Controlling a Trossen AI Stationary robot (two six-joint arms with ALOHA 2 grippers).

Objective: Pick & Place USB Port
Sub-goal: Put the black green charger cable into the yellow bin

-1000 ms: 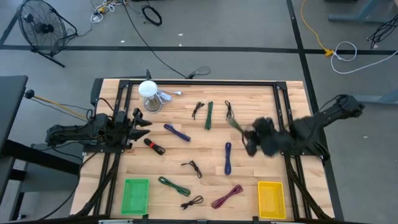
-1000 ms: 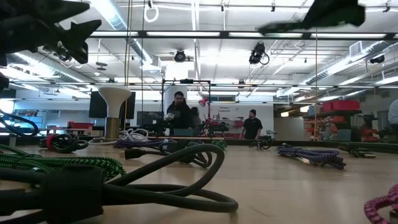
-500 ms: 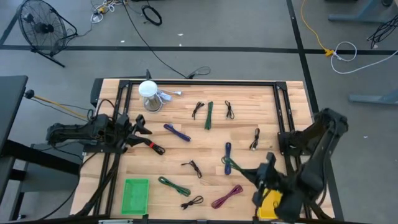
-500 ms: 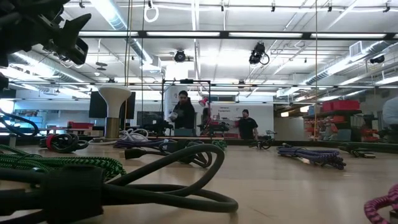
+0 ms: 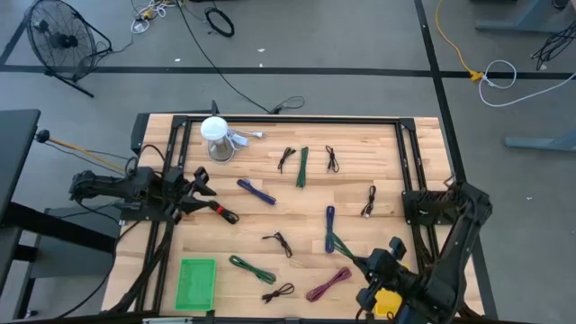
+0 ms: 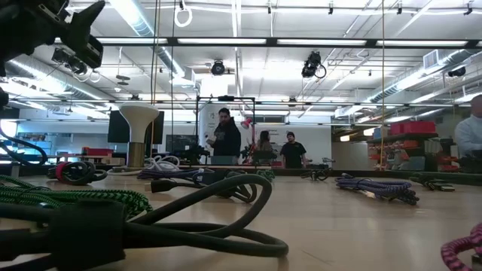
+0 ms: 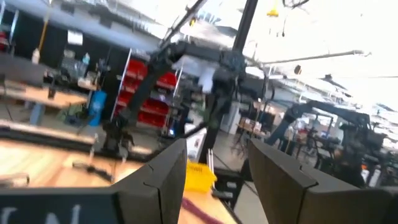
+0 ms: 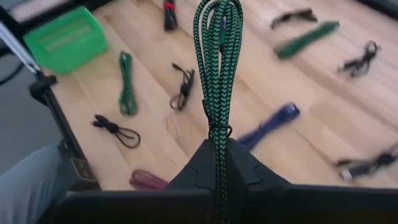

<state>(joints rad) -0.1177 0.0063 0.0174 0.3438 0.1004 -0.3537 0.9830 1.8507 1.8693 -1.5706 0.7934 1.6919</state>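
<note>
My right gripper (image 5: 366, 265) hovers at the table's near right, above the yellow bin (image 5: 389, 303), which it partly covers. It is shut on a bundled green braided cable (image 8: 217, 68) that sticks out ahead of the fingers (image 5: 340, 243). My left gripper (image 5: 205, 184) waits open over the table's left side, beside a red-and-black cable (image 5: 222, 211). The left wrist view shows its fingers apart (image 7: 214, 149), with nothing between them. My right gripper pinches the green cable bundle between its two fingers at one end of the coil (image 8: 218, 138), near the tie that binds it. The strands run along the fingers and out past their tips. The bundle is lifted clear of the table.
Several loose cables lie across the wood: blue ones (image 5: 256, 191) (image 5: 329, 225), green ones (image 5: 303, 166) (image 5: 252, 268), black ones (image 5: 278, 241) (image 5: 370, 200), a magenta one (image 5: 328, 283). A green bin (image 5: 197, 282) sits near left, a white stand (image 5: 216, 137) far left. People stand in the room behind (image 6: 224, 139).
My right gripper has swung from the table's right middle toward the near edge and now hangs over the yellow bin. It stayed shut on the green cable, which travelled with it clear of the table.
</note>
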